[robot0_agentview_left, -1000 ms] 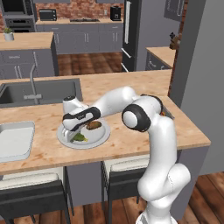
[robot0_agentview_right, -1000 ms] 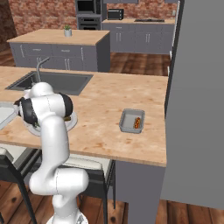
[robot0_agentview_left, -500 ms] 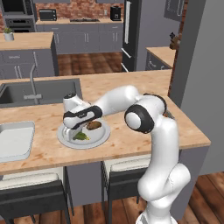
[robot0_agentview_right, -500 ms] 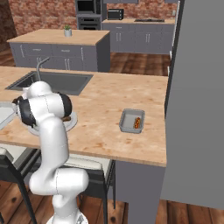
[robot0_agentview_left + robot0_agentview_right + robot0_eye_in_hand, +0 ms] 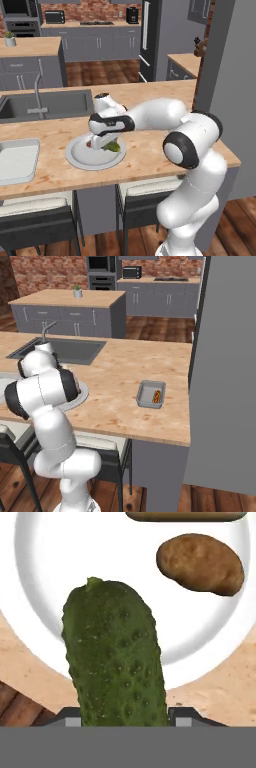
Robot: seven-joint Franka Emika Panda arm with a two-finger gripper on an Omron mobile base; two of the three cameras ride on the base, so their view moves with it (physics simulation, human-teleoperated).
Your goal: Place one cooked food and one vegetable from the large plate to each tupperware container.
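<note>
Green and bumpy, the cucumber (image 5: 116, 657) now sits right between the jaws in the hand view, and it looks like the gripper (image 5: 103, 143) has clamped on it: a second ago the jaws were a good bit wider, and they've since pulled in and stopped at the cucumber's width. The plate (image 5: 80, 157) reads as farther below the cucumber than you'd expect if it were lying flat, so I'd guess it's gripped and just coming up, though I can't swear it's clear of the plate yet. On the plate there's a brown potato (image 5: 201, 563) off to one side, plus a brown sausage-like thing (image 5: 186, 516) at the rim. So that's the vegetable grabbed. As for where it goes: the small tray (image 5: 151, 394) well off to the robot's right already has a hot dog-looking piece in it, and the other tray (image 5: 17, 160) sits near the plate on the robot's left. My read is the cucumber goes to one of those next, and the long carry to the right tray is where a slip could happen.
</note>
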